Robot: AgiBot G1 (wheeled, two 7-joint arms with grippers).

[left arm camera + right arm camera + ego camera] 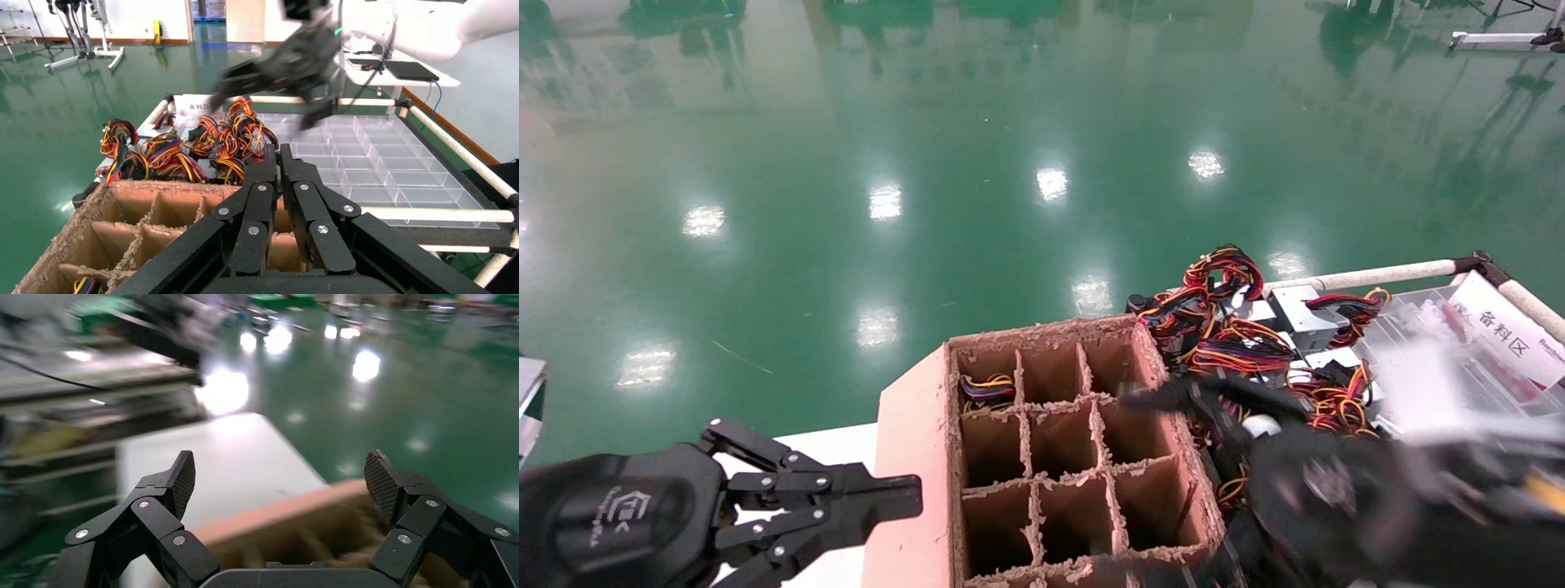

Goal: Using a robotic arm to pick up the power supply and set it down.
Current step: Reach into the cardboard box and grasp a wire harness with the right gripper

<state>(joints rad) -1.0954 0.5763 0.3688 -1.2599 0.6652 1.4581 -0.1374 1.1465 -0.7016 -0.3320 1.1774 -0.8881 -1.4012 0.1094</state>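
Note:
Several power supplies lie in a heap right of the cardboard grid box [911,457]. One silver power supply [1294,309] shows among tangled red, yellow and black wires [1222,331]. My right gripper [1125,480] is motion-blurred, over the box's right side, just left of the heap. In the right wrist view the right gripper [280,474] is open wide with nothing between its fingers, only the blurred box [294,530] below. My left gripper [918,495] rests shut and empty at the box's left, and the left wrist view shows its [273,150] fingers pressed together.
One far-left cell of the box holds a wire bundle [986,390]; the other cells look empty. A clear compartment tray [379,159] with a white pipe frame [1377,274] lies right of the heap. The box stands on a white table [821,445] above green floor.

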